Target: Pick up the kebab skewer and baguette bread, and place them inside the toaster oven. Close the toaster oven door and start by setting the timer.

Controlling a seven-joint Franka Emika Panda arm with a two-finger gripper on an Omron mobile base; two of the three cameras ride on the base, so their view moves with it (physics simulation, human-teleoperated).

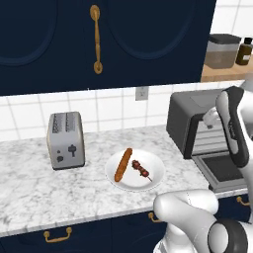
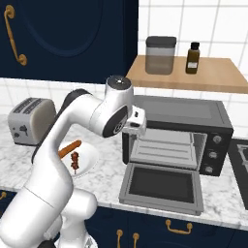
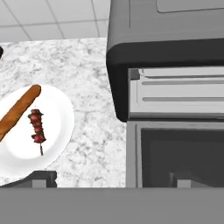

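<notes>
No brand name, label text or other writing can be read on any item.

A round white plate (image 1: 157, 170) on the grey-veined white marble tabletop (image 1: 29, 188) carries two items lying side by side, apart. The orange-brown, elongated baguette bread (image 3: 18, 110) is the longer one. The kebab skewer (image 3: 37, 127), a thin stick threaded with dark red and brown meat chunks, lies beside it. In the hand view the plate is to the left of my gripper (image 3: 111, 183).

The boxy dark grey toaster oven (image 2: 203, 116) stands just ahead of my gripper. The toaster oven door (image 2: 162, 186), a flap with a dark window pane, is folded down flat. The light grey cavity is open.

On the wooden shelf (image 2: 218, 77) above the oven stand a clear lidded canister (image 2: 161, 54) and a dark brown bottle (image 2: 193, 58); I cannot tell their contents.

My gripper is empty, its tips well apart, hovering over the tabletop between plate and oven.

A silver two-slot toaster (image 1: 65, 140) stands beyond the plate.
</notes>
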